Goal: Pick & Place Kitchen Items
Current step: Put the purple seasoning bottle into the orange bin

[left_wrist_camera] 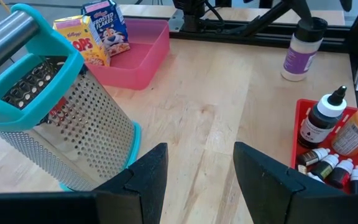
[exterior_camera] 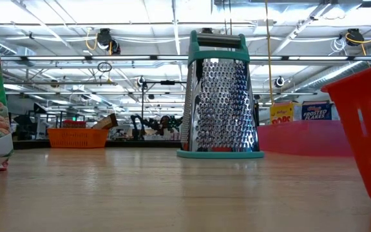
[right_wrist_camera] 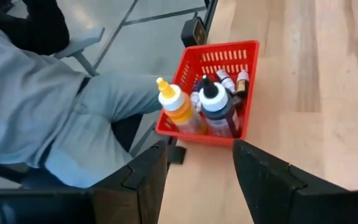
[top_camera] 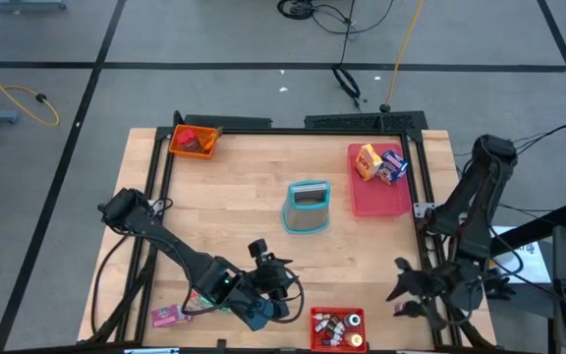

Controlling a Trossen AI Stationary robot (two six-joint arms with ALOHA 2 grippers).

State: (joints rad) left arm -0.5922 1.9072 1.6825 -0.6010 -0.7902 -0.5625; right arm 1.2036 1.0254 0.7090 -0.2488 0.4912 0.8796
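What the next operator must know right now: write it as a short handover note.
Left claw: open, empty, well above the table's front middle part, facing the grater.
Right claw: open, empty, by the table's front right corner, pointing at the red bin.
Done: several small bottles stand in the red bin; two cereal boxes stand in the pink tray.
Probably left: a white bottle with a purple label stands loose on the table, and a pink packet lies near the front left corner.
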